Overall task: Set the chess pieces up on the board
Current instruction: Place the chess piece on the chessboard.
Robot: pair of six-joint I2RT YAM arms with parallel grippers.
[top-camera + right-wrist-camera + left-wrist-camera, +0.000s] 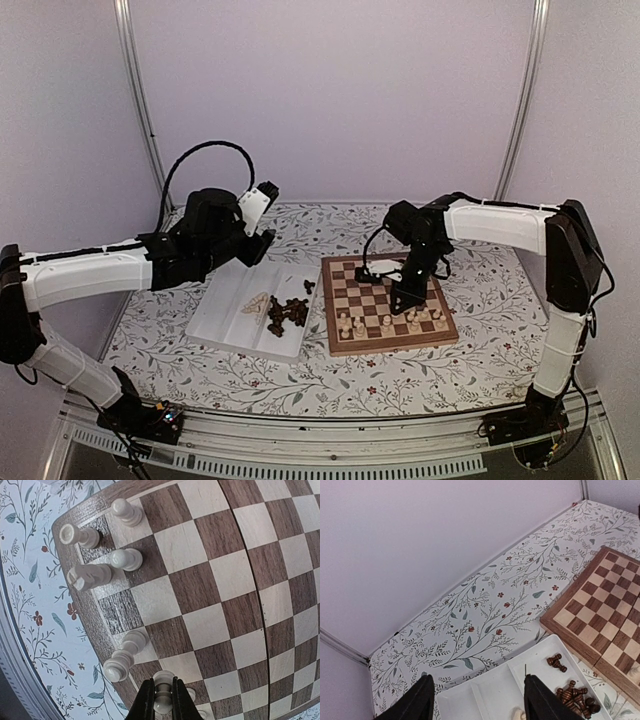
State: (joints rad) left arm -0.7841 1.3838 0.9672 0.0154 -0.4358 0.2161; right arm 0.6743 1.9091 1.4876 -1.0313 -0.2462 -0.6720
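Observation:
The board (375, 280) lies right of centre, with several cream chess pieces (385, 323) standing along its near rows. My right gripper (400, 300) hangs over those rows. In the right wrist view it (163, 682) is shut on an upright cream piece (163, 676), with other cream pieces (122, 657) standing beside it along the board (200, 585) edge. My left gripper (260, 247) is open and holds nothing above the far end of the white tray (225, 310). In the left wrist view its fingers (420, 702) straddle the tray (490, 690).
The tray holds a heap of dark brown pieces (288, 312) (575, 697) in the compartment nearer the board, and a few cream pieces (255, 303) beside them. One dark piece (556, 662) lies apart. A flowered cloth (450, 370) covers the table; white walls stand behind.

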